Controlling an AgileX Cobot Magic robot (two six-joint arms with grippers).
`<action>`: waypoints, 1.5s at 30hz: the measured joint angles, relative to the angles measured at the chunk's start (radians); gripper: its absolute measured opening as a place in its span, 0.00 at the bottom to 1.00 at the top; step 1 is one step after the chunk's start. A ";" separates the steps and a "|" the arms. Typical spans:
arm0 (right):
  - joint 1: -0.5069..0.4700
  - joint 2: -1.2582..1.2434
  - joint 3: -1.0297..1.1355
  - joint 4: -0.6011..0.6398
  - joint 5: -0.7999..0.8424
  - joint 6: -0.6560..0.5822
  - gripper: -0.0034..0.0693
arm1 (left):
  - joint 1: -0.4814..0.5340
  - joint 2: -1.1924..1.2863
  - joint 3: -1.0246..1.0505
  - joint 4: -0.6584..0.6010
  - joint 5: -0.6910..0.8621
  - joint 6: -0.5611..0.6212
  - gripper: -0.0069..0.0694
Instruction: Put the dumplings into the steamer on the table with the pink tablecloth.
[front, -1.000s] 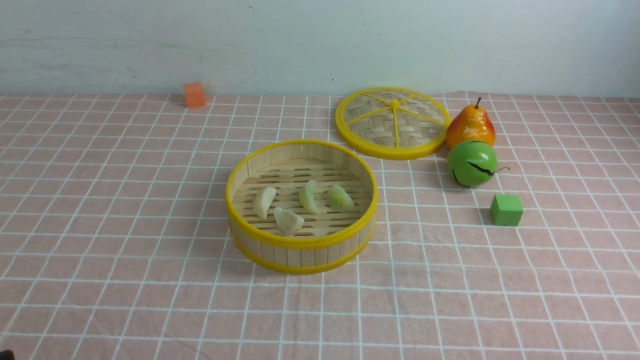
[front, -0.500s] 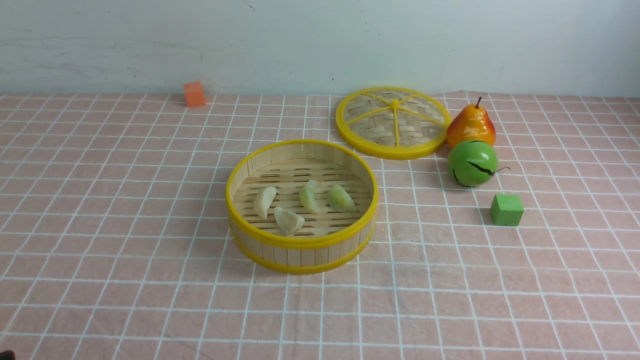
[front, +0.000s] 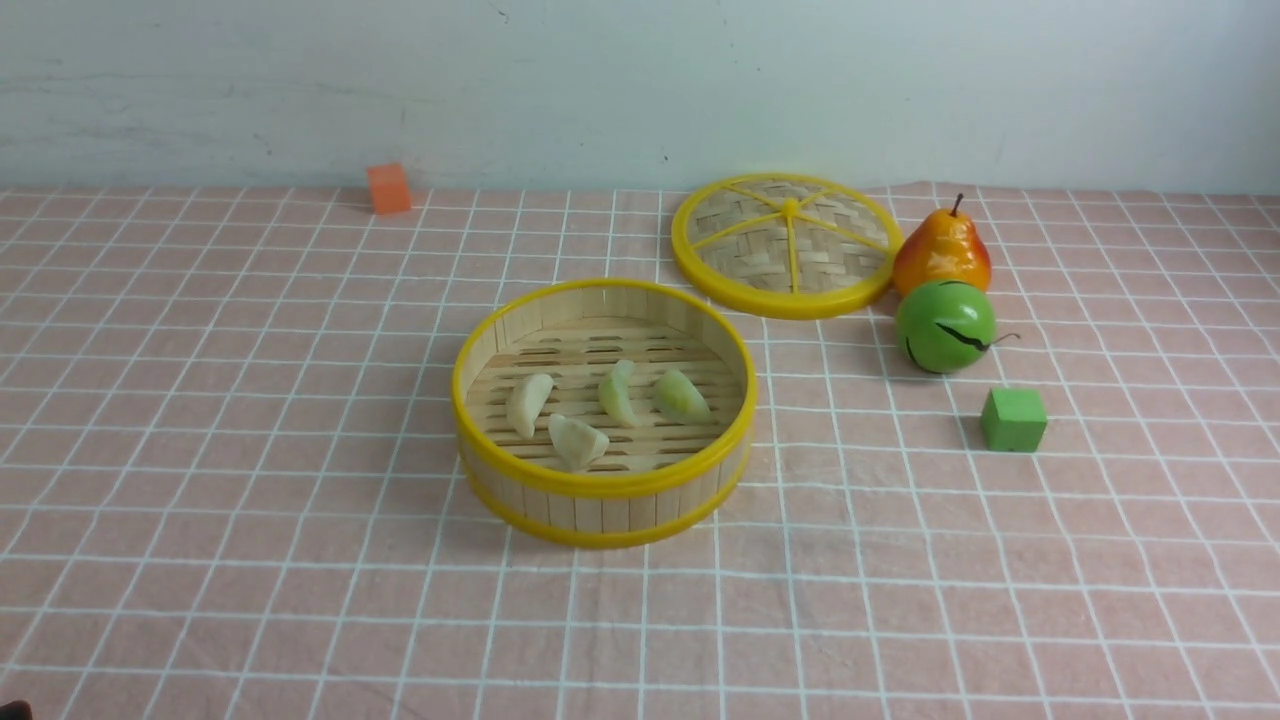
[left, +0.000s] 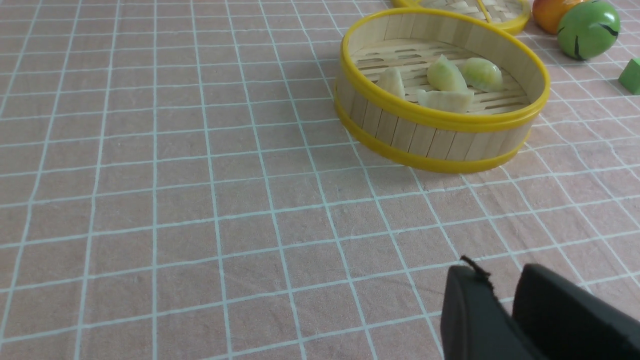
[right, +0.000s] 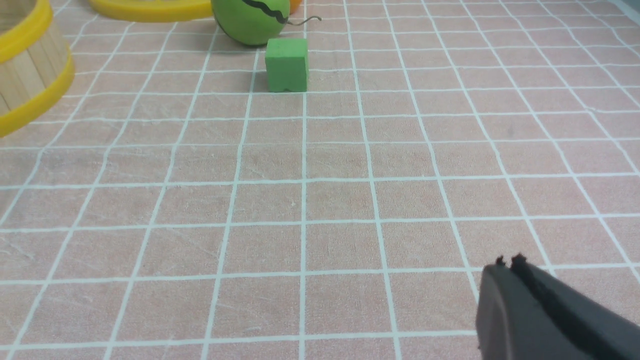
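From the front, the steamer (front: 603, 488) sits near the middle of the table (front: 200, 450), on the pink tablecloth (front: 900, 560). All four dumplings (front: 577, 441) lie on its slatted floor, apart from one another or nearly so. Behind it to the right lies the woven lid (front: 786, 245), flat on the cloth. A toy pear (front: 941, 250) stands just beside the lid, a green ball-shaped fruit (front: 945, 326) touches the pear's near side, and a green cube (front: 1013, 420) rests a little nearer still. An orange cube (front: 389, 189) sits far back on the left, by the wall. No arm shows here.

From the left wrist, the left gripper (left: 500, 295) hangs well above bare cloth, its two dark fingers (left: 467, 310) standing slightly apart with nothing between them. The steamer (left: 435, 140) is well away from it, dumplings (left: 445, 75) inside.

From the right wrist, the right gripper (right: 510, 262) has its fingers pressed together, empty, over the cloth. The green cube (right: 286, 65) and green fruit (right: 251, 20) lie well ahead; the steamer's wall (right: 30, 75) shows at the edge.
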 joint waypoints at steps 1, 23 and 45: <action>0.000 0.000 0.000 0.000 0.000 0.000 0.03 | 0.000 0.000 0.000 0.000 0.000 0.000 0.27; 0.000 0.000 0.000 0.000 0.001 0.001 0.06 | 0.058 0.000 0.116 -0.033 -0.175 -0.016 0.19; 0.000 0.000 0.000 0.000 0.002 0.001 0.10 | 0.407 -0.151 0.382 -0.105 -0.276 0.026 0.07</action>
